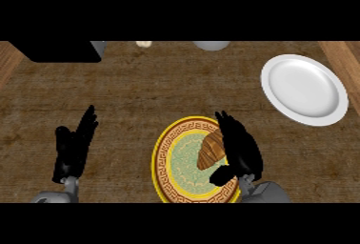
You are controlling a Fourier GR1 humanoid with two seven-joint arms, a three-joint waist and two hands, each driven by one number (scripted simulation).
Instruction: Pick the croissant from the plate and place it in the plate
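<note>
Seen from my remote station, the brown crescent croissant (209, 152) lay on the round yellow-rimmed patterned plate (162, 157) at the near side of the brown wooden counter (141, 95). The plain white round plate (304, 88) sat well apart, behind and to its right.

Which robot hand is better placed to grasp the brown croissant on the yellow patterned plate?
The right robot hand: it lies beside the brown croissant over the yellow patterned plate. The left robot hand rests apart, off the plate.
</note>
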